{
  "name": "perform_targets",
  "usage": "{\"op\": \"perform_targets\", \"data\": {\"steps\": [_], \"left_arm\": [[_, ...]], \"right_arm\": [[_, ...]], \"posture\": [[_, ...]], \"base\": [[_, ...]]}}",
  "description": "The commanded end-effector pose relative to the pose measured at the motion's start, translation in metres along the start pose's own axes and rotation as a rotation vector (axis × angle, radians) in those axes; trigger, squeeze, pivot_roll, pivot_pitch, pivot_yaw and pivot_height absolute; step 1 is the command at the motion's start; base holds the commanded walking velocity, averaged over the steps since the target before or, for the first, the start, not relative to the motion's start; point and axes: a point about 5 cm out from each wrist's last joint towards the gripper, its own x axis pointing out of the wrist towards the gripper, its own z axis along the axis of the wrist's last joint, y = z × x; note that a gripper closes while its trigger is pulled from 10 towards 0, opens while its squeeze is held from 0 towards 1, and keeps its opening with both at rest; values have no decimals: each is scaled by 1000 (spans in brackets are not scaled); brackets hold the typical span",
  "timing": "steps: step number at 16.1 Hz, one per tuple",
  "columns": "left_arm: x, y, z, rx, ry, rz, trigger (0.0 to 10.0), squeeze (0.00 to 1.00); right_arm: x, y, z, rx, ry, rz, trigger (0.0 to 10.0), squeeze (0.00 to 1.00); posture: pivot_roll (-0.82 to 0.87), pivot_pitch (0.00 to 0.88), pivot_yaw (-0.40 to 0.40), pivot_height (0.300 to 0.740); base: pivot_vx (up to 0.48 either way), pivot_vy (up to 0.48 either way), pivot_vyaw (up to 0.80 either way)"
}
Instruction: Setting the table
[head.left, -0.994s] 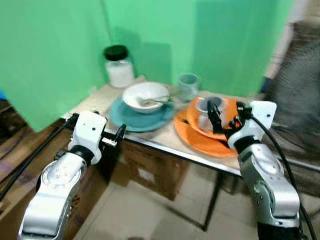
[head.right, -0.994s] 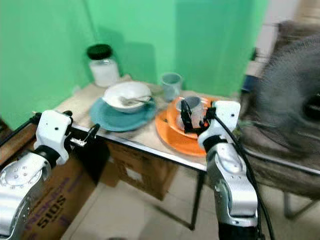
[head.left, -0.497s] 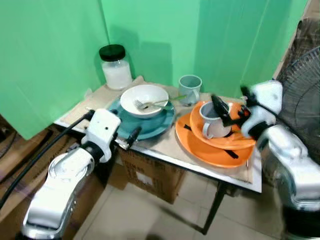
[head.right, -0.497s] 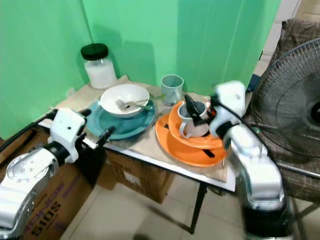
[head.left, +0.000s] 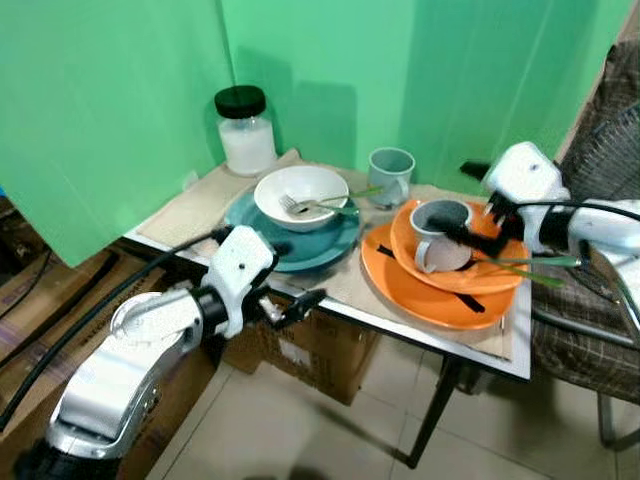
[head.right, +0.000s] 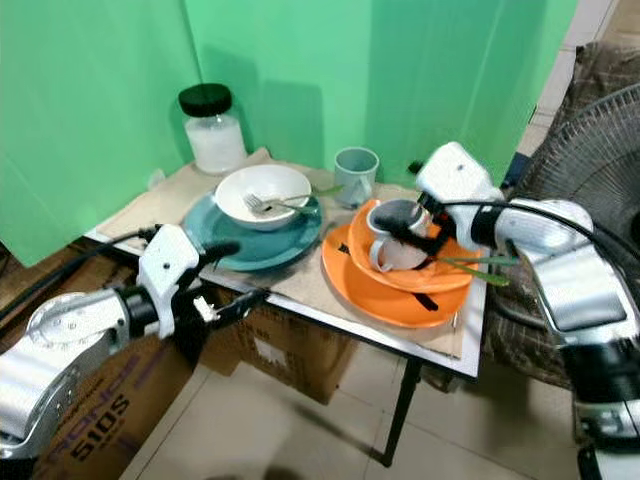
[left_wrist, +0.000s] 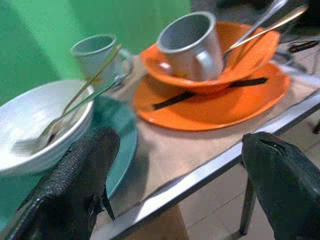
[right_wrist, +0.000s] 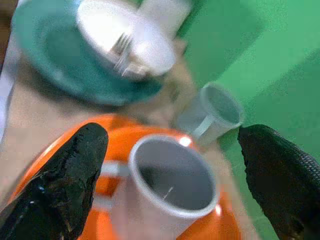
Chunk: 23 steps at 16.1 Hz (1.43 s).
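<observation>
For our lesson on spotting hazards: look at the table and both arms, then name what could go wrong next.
1. The right tool, fingers spread around the grey mug in the orange bowl, might tip it.
2. The loose cutlery in that bowl sticks out past its rim and could be knocked off.
3. The left tool, open at the table edge, may bump the teal plate.
</observation>
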Motion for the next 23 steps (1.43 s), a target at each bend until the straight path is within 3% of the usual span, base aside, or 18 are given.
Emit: {"op": "perform_targets", "data": {"steps": [1,4,5,6,7,8,12,17,23], "left_arm": [[1,-3,5,8,-12,-67,10000,0],[2,-11,9,21,-15,-167,10000,0],[3,-11,10,27,-17,-178,10000,0],[4,-11,10,35,-18,-183,10000,0],[5,-11,10,37,-18,-186,10000,0],[6,-11,10,40,-13,-191,10000,0],[6,-10,9,47,-2,-198,10000,0],[5,-10,9,55,10,-212,10000,0],[6,-10,8,60,15,-219,10000,0]], "right_arm": [[6,0,-1,-58,35,80,10000,0],[17,0,-4,-134,91,218,10000,0],[20,-3,-6,-179,127,221,9255,0],[23,-9,-8,-200,147,202,4196,0],[25,-11,-8,-201,151,194,4196,0],[27,-16,-8,-211,168,176,0,0],[29,-24,-10,-224,213,220,0,0],[18,-26,-17,-227,276,314,0,0],[17,-25,-20,-249,314,352,0,0]], "posture": [[65,0,54,740],[68,0,46,740],[68,0,44,740],[66,0,45,740],[66,0,44,740],[66,0,44,740],[72,0,41,740],[74,0,43,740],[78,0,38,740]], "base": [[0,0,0],[0,0,0],[0,0,0],[0,0,0],[0,0,0],[0,0,0],[0,0,0],[0,0,0],[0,0,0]]}}
